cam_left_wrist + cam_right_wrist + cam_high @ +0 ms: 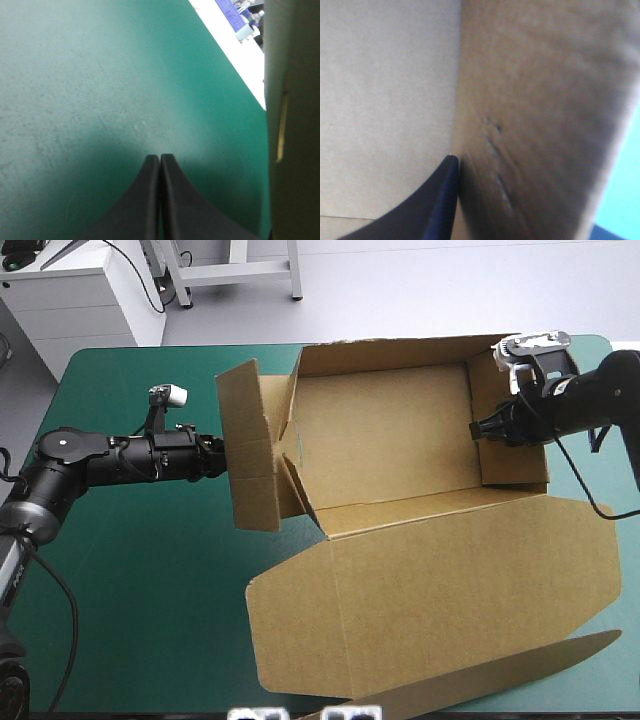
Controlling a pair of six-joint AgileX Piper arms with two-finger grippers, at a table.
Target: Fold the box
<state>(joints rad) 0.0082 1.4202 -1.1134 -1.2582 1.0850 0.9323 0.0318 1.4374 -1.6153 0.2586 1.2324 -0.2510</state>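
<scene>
Right hand [480, 428] pinches the box [380, 440] (left hand [160, 159] closed).

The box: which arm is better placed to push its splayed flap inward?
Left, probably: the left fingers, shut, sit just outside that flap; the right fingers are shut on the opposite wall.

Bright, even overhead light fills the high view; the box [390, 430] throws soft shadows on the teal-green counter [150, 590]. Shadow pools around the left pincer [159, 159] (tips together). Its board beside the right pincer [456, 161] seems dim, perhaps shaded.
</scene>
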